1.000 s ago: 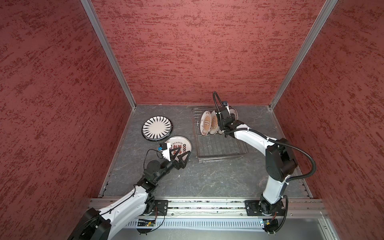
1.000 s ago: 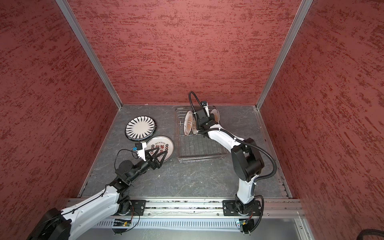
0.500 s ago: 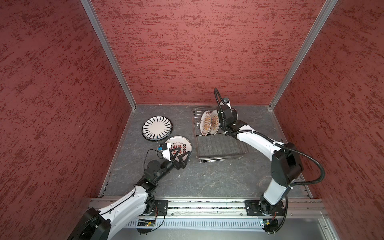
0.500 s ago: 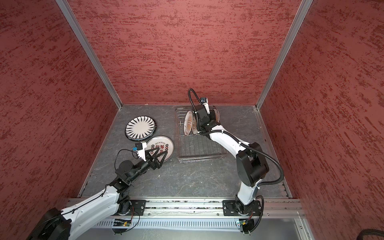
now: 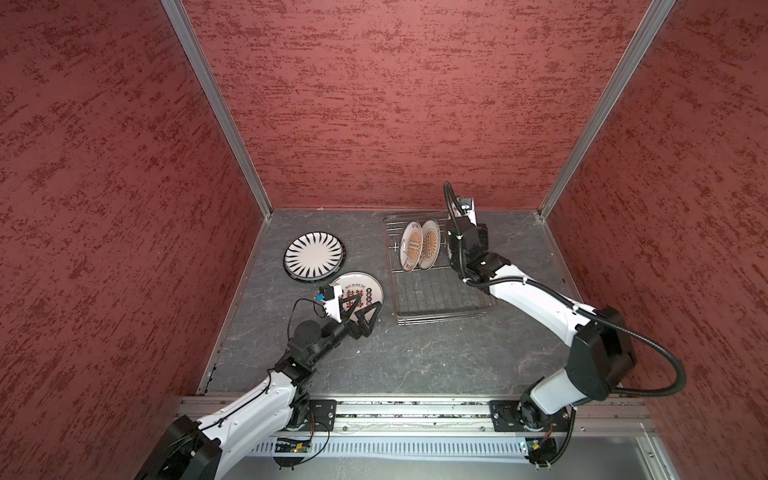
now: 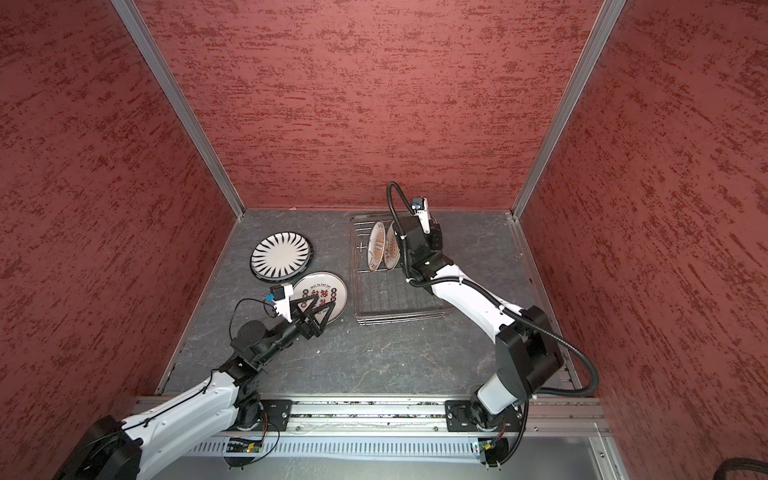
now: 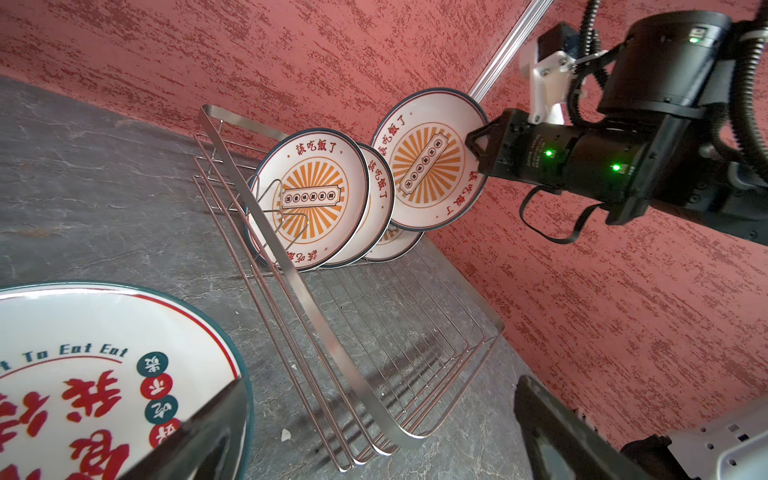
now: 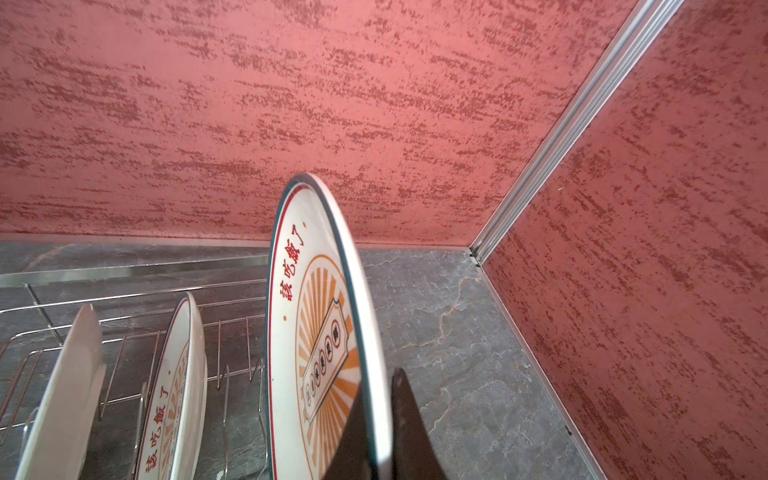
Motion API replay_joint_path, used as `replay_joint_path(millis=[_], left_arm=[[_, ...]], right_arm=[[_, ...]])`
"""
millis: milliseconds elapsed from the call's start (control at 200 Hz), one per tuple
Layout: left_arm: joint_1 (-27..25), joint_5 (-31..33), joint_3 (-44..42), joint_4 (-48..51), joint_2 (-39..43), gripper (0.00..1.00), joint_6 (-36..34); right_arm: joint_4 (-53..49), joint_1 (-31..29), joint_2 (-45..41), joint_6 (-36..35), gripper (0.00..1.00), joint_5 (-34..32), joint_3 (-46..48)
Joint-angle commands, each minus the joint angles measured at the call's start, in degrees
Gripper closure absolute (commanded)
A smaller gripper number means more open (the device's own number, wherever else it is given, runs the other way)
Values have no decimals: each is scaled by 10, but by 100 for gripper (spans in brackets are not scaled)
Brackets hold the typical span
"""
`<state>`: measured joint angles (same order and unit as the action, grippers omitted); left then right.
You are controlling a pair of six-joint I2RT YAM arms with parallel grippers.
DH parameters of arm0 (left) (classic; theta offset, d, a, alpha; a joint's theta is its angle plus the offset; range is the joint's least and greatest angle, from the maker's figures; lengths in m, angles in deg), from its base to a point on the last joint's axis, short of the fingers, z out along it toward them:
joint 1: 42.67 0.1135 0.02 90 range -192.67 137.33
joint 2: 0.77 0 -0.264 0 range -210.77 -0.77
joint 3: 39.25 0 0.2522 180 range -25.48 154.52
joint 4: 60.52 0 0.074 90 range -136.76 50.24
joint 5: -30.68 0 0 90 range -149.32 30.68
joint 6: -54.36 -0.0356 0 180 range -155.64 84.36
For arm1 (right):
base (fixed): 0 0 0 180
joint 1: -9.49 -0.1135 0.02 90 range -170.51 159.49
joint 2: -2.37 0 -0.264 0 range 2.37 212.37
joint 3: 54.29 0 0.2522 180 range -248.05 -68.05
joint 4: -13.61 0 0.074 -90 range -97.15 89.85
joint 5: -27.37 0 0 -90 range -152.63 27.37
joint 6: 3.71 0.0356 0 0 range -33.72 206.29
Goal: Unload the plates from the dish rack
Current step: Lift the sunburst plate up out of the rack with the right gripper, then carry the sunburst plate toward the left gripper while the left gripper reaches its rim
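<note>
1. Done so far: two plates lie flat on the bench point(image 5: 415, 353). The black-striped plate point(image 5: 314, 259) is toward the back left. The red-character plate point(image 5: 365, 286) is close beside it, near the rack's left side. Touching or not: cannot tell.
2. In hand: the held sunburst plate point(image 7: 428, 160) is clear of the prongs, on edge in the air above the far end of the dish rack point(image 5: 440, 299). The right gripper point(image 7: 478, 143) has its jaws pressed onto the rim, one on each face.
3. Left to do: the front sunburst plate point(image 7: 311, 195) and the rear sunburst plate point(image 7: 379, 183) stand on edge at the rack's far end. A sliver of a third standing plate shows under the held plate.
4. The left gripper point(image 5: 362, 305) has its jaws spread wide and empty, hovering over the near edge of the red-character plate.
5. Judgement: about half done. The held plate needs a spot on the bench, then three more lifts.
6. Materials:
   - Plates: round, shallow, glossy glazed ceramic with a thin dark rim line. Probably slippery in an edge pinch.
   - Rack: bright steel wire with a grid floor, a flat band along the rim and looped prongs. The near half is bare.
   - Bench: dark grey, pale-veined, matte.
   - Walls: red, rough-textured.
</note>
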<state>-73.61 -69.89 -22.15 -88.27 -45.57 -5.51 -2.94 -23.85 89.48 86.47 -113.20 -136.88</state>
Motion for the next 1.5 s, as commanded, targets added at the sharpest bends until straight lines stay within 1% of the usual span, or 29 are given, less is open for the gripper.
replay_joint_path(millis=[0,185,296,346,496,601,722,802,872,917,992,1042,1087,1152,1213,1293,1373,1433,1493], left_arm=[[-4,12,13,4,5,1,-1],[-4,30,15,22,15,1,2],[-4,44,21,54,31,1,-1],[-4,50,18,56,38,0,-1],[-3,58,10,54,51,1,2],[-2,55,15,62,51,1,-4],[3,46,8,47,47,0,10],[19,33,9,46,42,0,26],[49,6,4,34,29,0,49],[75,-28,-7,-1,18,0,70],[117,-91,-26,-77,-4,0,97],[125,-114,-37,-123,-16,0,108],[125,-120,-42,-146,-21,0,111],[125,-132,-40,-148,-22,0,112],[123,-135,-41,-153,-19,0,111],[119,-124,-44,-148,-10,0,101],[118,-101,-37,-103,6,0,94],[118,-101,-36,-92,16,0,91],[116,-105,-40,-99,23,5,94]], right_arm=[[84,-3,-65,7,100,6,23],[145,-3,-150,20,100,33,97],[178,-3,-202,37,100,68,141],[179,-3,-222,50,100,99,153],[179,-3,-270,95,100,221,180],[180,-2,-290,127,100,301,192],[190,-3,-302,160,100,390,204],[211,-2,-303,169,100,452,216],[234,-2,-293,164,100,499,224],[244,-2,-284,170,100,512,228],[273,-2,-269,180,100,557,240],[307,-2,-259,193,100,594,253],[335,-2,-247,206,100,629,261],[362,-3,-226,220,100,678,264],[376,-3,-203,217,100,716,262],[409,-3,-177,216,100,732,271],[450,-4,-158,224,100,765,282],[482,-4,-145,233,100,788,288],[496,-6,-135,233,100,793,289]])
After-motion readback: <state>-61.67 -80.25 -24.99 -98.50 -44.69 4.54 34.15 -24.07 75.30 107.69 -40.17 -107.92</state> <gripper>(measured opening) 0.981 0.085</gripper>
